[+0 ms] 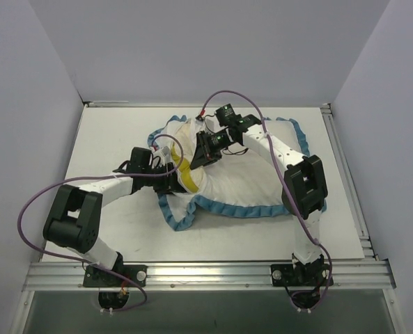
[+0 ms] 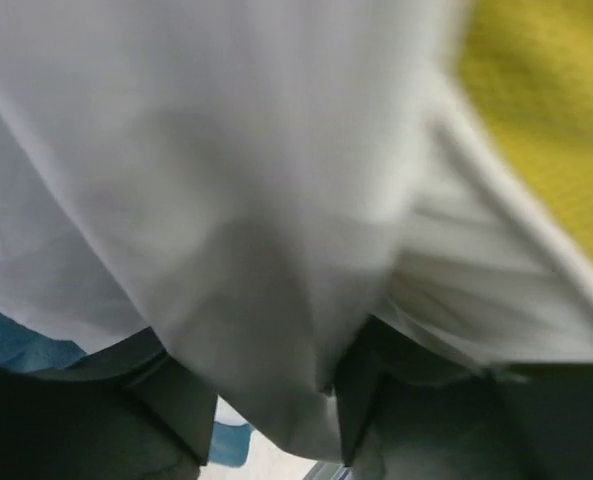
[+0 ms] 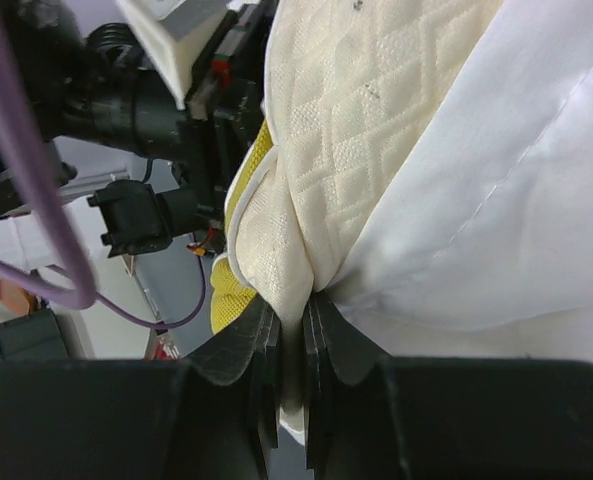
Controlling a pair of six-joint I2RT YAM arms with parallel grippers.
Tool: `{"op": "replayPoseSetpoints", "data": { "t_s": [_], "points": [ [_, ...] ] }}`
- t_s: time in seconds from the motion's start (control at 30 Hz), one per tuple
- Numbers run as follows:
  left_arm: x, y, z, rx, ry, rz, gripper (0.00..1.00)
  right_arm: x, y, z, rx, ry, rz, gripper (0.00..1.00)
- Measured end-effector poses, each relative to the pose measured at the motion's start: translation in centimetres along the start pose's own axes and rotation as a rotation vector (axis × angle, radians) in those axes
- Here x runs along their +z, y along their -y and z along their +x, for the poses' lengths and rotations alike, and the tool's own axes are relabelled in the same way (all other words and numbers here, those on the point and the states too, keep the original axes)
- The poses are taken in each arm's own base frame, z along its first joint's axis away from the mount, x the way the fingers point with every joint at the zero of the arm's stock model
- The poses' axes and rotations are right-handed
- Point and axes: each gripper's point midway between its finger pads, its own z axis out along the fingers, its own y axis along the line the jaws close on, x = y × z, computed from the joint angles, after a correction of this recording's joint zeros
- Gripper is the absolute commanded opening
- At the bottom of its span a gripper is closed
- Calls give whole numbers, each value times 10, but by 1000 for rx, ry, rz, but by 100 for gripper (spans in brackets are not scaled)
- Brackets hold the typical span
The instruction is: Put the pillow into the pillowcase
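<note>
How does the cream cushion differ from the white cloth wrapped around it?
The pillow is cream, quilted in diamonds, with a yellow side band; the pillowcase shows plain white with a teal ruffled edge. The pillow is thick and keeps its shape; the pillowcase is thin, creased and limp. The pillow pokes partly out of the pillowcase, which covers the rest. Both lie on the table.

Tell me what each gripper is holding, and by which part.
Right gripper pinches the pillow by its cream edge. Left gripper: white pillowcase fabric sits between its jaws; whether it is gripped cannot be told.
</note>
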Motion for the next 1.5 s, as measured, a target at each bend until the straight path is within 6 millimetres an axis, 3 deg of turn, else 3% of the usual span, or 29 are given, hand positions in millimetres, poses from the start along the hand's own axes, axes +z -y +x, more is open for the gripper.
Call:
{"op": "replayPoseSetpoints", "data": {
  "t_s": [0.1, 0.27, 0.37, 0.47, 0.57, 0.6, 0.63, 0.67, 0.7, 0.77, 0.83, 0.87, 0.9, 1.0, 1.1, 1.17, 1.2, 1.3, 1.4, 1.5],
  "points": [
    [-10, 14, -2, 26, 11, 38, 40, 5, 5, 0, -11, 6, 40, 0],
    [-55, 74, -18, 166, 78, 175, 18, 25, 21, 3, -38, 14, 155, 0],
    [-77, 105, -24, 236, 96, 243, 5, 47, 41, 3, -27, 2, 223, 0],
    [-86, 124, -25, 261, 81, 286, 3, 83, 71, 8, 3, -28, 286, 0],
    [-89, 131, -24, 263, 59, 292, 18, 103, 87, 14, 50, -51, 297, 0],
    [-90, 132, -25, 260, 52, 289, 46, 103, 85, 13, 62, -51, 285, 8],
    [-91, 134, -26, 261, 47, 297, 60, 101, 82, 12, 70, -47, 271, 18],
    [-94, 136, -26, 260, 42, 305, 67, 98, 78, 9, 77, -40, 256, 29],
    [-97, 138, -29, 260, 46, 313, 73, 95, 75, 6, 83, -31, 240, 46],
    [-104, 135, -34, 249, 60, 318, 79, 85, 67, 3, 91, -16, 205, 54],
    [-112, 122, -44, 220, 90, 297, 81, 68, 59, -1, 87, 11, 181, 52],
    [-116, 114, -50, 208, 110, 282, 81, 53, 54, -1, 85, 26, 179, 47],
    [-120, 106, -55, 194, 126, 265, 81, 39, 51, -2, 74, 44, 184, 32],
    [-130, 84, -69, 179, 176, 213, 81, 0, 41, -4, 22, 94, 221, 4],
    [-134, 68, -77, 195, 208, 156, 81, -23, 36, -3, -37, 114, 268, 0],
    [-133, 57, -79, 218, 220, 107, 82, -26, 38, 3, -66, 92, 298, 15],
    [-132, 51, -80, 228, 222, 83, 82, -25, 42, 7, -74, 67, 317, 31],
    [-126, 33, -82, 241, 216, 13, 82, -20, 58, 18, -92, -12, 369, 41],
    [-118, 12, -81, 224, 191, -52, 83, -13, 78, 35, -98, -92, 434, 65],
    [-110, -7, -71, 191, 161, -96, 82, -14, 99, 49, -110, -166, 513, 63]
  ]
}}
